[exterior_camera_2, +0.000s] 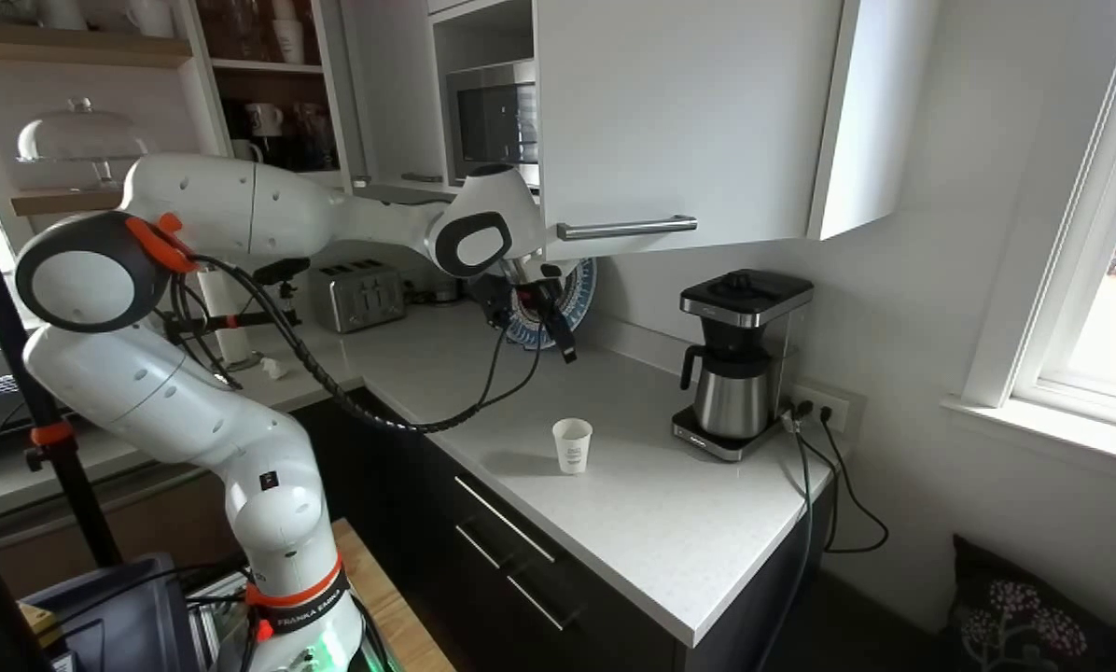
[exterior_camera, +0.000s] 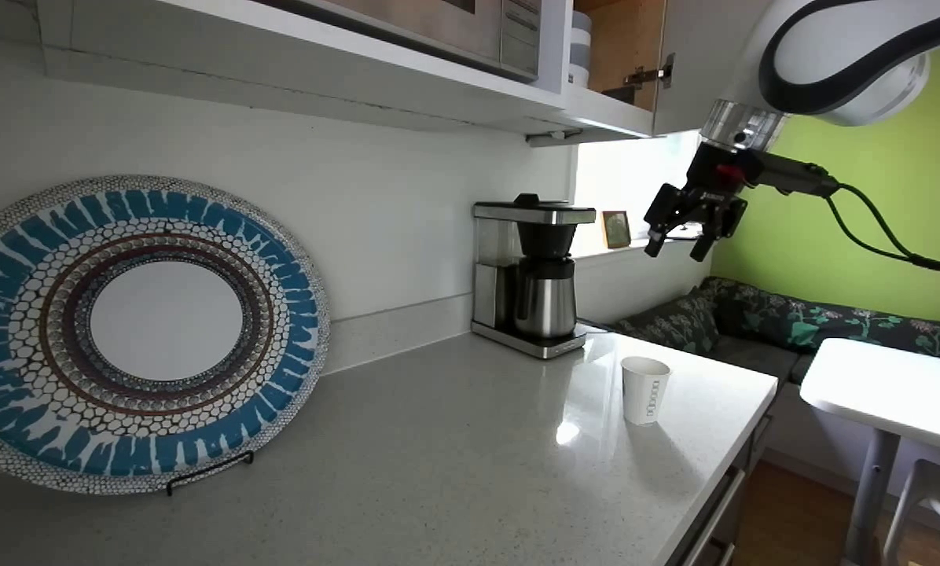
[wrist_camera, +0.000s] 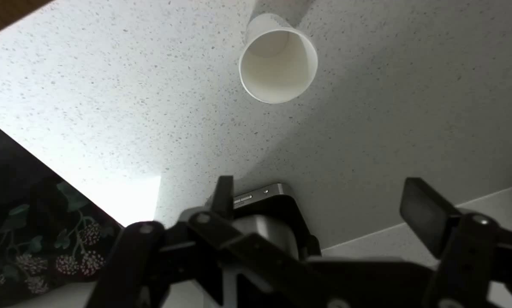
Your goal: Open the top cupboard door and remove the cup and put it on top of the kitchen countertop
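Observation:
The small white cup [exterior_camera: 645, 391] stands upright and empty on the pale kitchen countertop [exterior_camera_2: 605, 532], near its front edge. From above, the wrist view looks into the cup [wrist_camera: 277, 64]. My gripper [exterior_camera: 678, 250] hangs well above the worktop and is apart from the cup. In the wrist view the gripper [wrist_camera: 319, 184] has its fingers wide apart with nothing held between them. The top cupboard door [exterior_camera: 699, 59] is swung out, exposing the brown inside of the cabinet. Its bar handle shows on the white door [exterior_camera_2: 689, 121] in an exterior view.
A coffee maker [exterior_camera_2: 740, 364] stands on the worktop near the wall. A large patterned plate [exterior_camera: 163, 212] leans on a stand at the back. Grey and white items [exterior_camera: 580, 47] sit inside the cupboard. A white table [exterior_camera: 894, 385] is beyond the counter's end.

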Robot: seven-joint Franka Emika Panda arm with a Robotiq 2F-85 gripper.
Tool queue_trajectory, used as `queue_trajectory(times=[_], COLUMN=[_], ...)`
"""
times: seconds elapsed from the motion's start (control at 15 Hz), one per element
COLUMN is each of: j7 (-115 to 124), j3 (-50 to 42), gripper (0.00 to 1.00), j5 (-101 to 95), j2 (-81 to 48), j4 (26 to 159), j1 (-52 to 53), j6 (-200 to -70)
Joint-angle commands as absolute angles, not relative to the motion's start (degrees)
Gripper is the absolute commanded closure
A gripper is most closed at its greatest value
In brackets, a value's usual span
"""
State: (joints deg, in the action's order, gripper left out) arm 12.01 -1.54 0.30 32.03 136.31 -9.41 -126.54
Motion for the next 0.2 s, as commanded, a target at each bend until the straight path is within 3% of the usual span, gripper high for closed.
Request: queue_trajectory(times=[0.0, 0.13], j7=[12.3, 12.4], j3=[-1.6, -1.5], gripper=[0.00, 0.00], j5=[0.1, 0.0], j2=[32.4, 32.9], j4=[136.1, 136.1], j1=[-9.1, -9.1], j6=[-126.3, -126.2])
